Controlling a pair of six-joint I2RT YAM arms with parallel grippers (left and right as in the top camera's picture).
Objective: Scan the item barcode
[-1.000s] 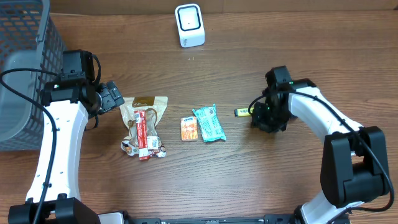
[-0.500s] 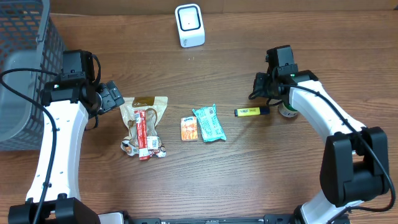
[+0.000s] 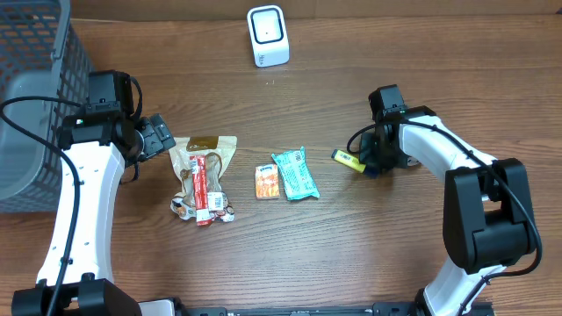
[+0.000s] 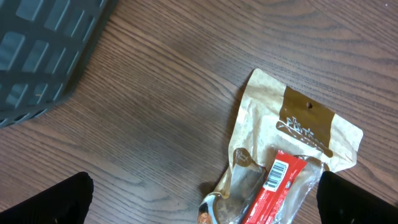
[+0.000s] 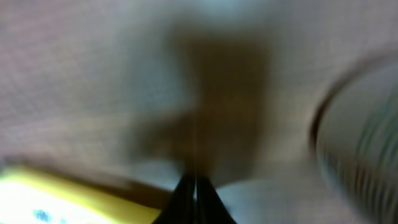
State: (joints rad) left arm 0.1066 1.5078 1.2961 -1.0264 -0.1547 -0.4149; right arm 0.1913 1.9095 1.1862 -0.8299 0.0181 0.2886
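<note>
- Looking down from overhead, we see the yellow item (image 3: 346,159) lying flat on the table (image 3: 395,254), right of centre and just right of the snack packets.
- Its long axis runs nearly left to right, tilted a little: the left end sits slightly farther from us, and the right end dips toward us and disappears under the right gripper (image 3: 372,164).
- Its free left end points toward the teal packet (image 3: 294,175). We can make out small dark print on the yellow body, but we cannot read it.
- The right gripper's jaws are closed, and in the right wrist view the fingertips meet in a thin dark line. That view is badly blurred, with the yellow item at the lower left beside the tips, so we cannot tell whether they are pinching it.
- The left gripper (image 3: 158,136) has its jaws spread wide and holds nothing. It hangs above the table beside the tan pouch (image 3: 204,167).
- The pouch has a brown band across its top with gold script that we cannot read. A red packet (image 4: 277,186) lies over it, carrying a white barcode label with the bars visible.
- A small orange packet (image 3: 267,182) touches the teal one. Its print is too small for us to read.
- The white scanner (image 3: 267,35) stands at the far edge, well apart from the yellow item.
- A grey basket (image 3: 35,53) sits at the far left.
</note>
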